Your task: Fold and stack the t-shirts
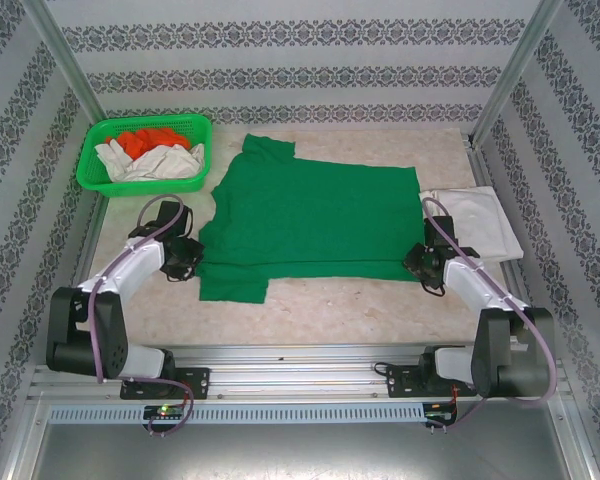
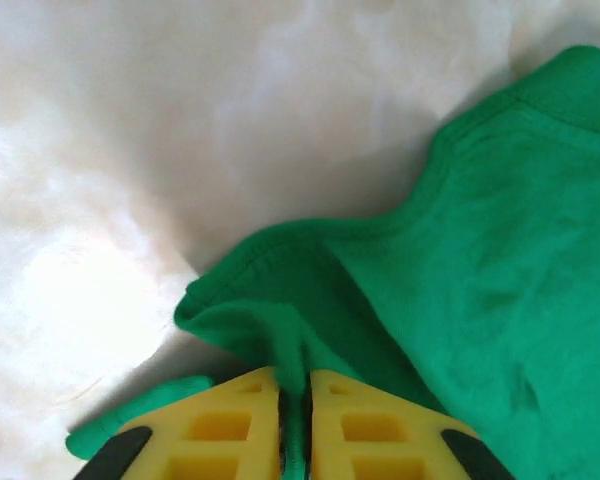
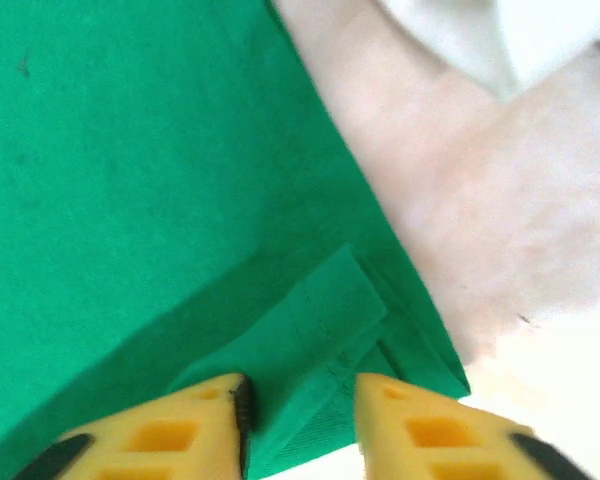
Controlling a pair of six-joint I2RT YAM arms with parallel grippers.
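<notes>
Tabletop (image 1: 320, 310): basket (image 1: 150, 186), white t-shirt (image 1: 477, 222) beside green t-shirt (image 1: 310, 220)

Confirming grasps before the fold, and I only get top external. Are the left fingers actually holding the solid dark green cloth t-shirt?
Observer: No. In the left wrist view the left fingers are slightly open around a bunched edge of the dark green cloth t-shirt.
Operator: Right side?
Observer: Not gripping. The right fingers stand apart, straddling a folded hem corner of the same shirt.

Left gripper (image 2: 293, 390) slightly open, right gripper (image 3: 298, 398) parted.
</notes>
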